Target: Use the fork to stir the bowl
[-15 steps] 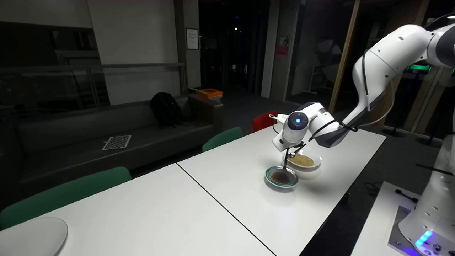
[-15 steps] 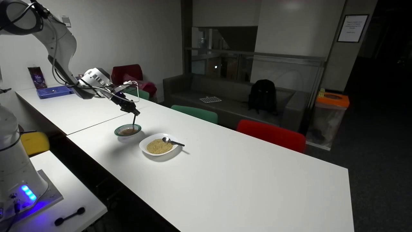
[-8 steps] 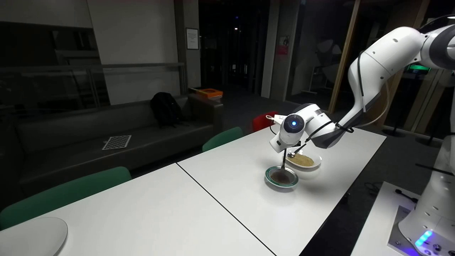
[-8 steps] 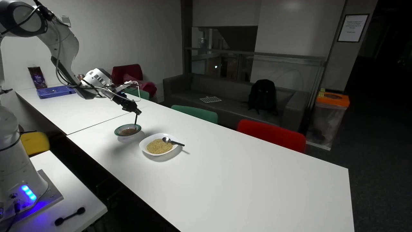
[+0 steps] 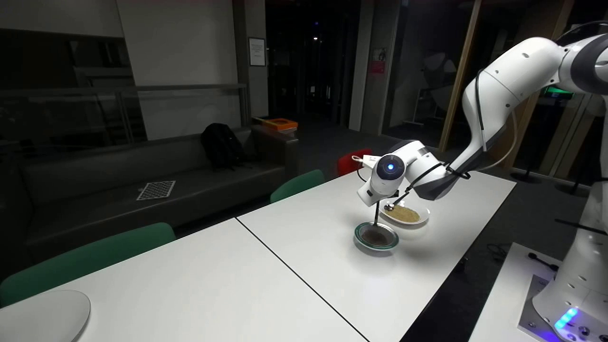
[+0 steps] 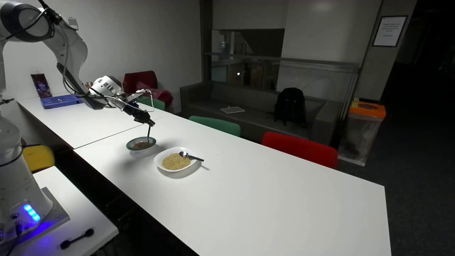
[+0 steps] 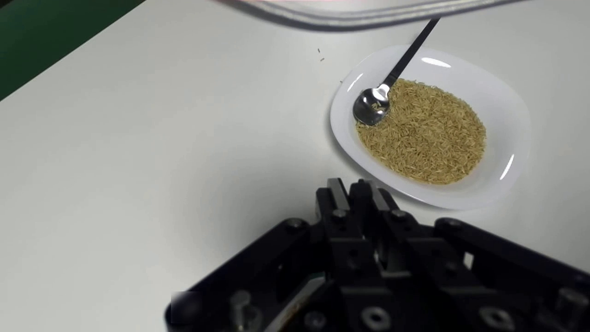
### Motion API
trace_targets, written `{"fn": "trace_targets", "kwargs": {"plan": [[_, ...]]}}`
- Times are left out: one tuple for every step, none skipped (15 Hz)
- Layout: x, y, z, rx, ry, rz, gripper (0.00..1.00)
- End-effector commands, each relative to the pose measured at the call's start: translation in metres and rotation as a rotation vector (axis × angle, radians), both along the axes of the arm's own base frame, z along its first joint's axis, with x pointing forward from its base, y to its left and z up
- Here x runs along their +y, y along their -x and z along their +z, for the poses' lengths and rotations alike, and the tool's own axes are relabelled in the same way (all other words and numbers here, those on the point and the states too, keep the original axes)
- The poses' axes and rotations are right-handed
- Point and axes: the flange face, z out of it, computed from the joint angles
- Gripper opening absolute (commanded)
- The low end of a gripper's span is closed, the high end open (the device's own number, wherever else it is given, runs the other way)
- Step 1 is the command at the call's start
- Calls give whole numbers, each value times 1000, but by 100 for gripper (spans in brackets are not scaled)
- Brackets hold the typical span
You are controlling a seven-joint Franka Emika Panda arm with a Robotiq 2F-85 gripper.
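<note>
My pincer point(image 7: 358, 188) grips dark fork point(image 5: 376, 213) | long axis near upright below it, lower end inside green-rimmed bowl point(image 5: 375, 247), near its edge | I'd sweep inward

Wrist view, lower centre: gripper point(image 7: 358, 193) is hiding most of bowl point(image 7: 302, 295). Exterior view, lower left: frame edges are cutting off pale disc point(image 5: 45, 316).
</note>
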Motion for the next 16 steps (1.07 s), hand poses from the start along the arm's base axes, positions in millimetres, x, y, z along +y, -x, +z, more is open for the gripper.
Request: {"fn": "trace_targets", "kwargs": {"plan": [[4, -4, 4, -33, 24, -13, 3], [5, -4, 4, -34, 23, -13, 3], [5, -4, 5, -35, 23, -13, 3], [6, -3, 4, -35, 21, -11, 3], [7, -2, 4, -33, 21, -9, 3], [7, -2, 3, -32, 19, -7, 3], [8, -2, 3, -31, 20, -6, 3], [9, -1, 2, -28, 18, -6, 3], [10, -1, 1, -26, 14, -4, 3], [11, -1, 1, -25, 13, -3, 3], [12, -1, 0, -23, 12, -1, 3], [13, 0, 0, -23, 13, 2, 3], [14, 0, 0, -21, 11, 4, 3], [14, 1, -1, -20, 10, 6, 3], [15, 1, -3, -18, 9, 7, 3], [15, 1, -5, -14, 9, 8, 3]]}}
